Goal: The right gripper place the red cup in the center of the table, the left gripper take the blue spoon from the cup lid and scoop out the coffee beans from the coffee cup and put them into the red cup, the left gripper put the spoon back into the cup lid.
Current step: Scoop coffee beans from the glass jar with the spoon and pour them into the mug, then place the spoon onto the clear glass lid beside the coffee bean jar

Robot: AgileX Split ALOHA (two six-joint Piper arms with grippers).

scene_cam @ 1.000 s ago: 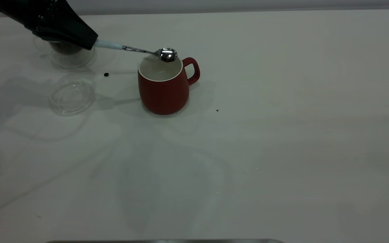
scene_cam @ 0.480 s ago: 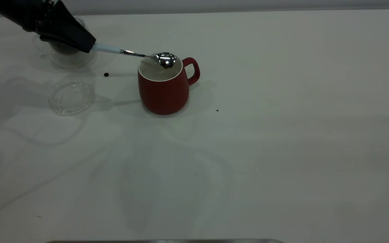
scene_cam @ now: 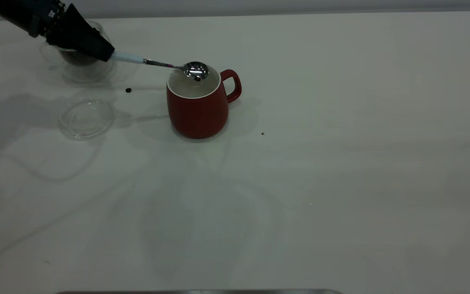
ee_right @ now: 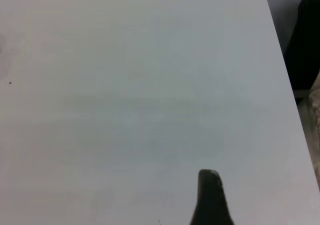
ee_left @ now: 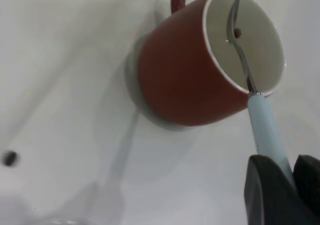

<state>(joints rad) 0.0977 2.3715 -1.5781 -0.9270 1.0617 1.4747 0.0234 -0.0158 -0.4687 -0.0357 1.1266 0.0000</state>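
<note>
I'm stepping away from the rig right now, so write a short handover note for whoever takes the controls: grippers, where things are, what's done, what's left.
Left gripper: shut on the blue spoon, holding its bowl over the mouth of the red cup; one of the coffee beans is at the spoon bowl, inside the cup's opening.
Right gripper: off to the side over bare table, holding nothing visible.
Coffee cup: at the far left, partly behind the left gripper.
Cup lid: nearer the camera than the coffee cup, with no spoon on it.
A stray bean lies on the table.
Done: red cup placed, spoon picked up, scoop brought over.
Left: finish tipping, return spoon to the lid.
</note>
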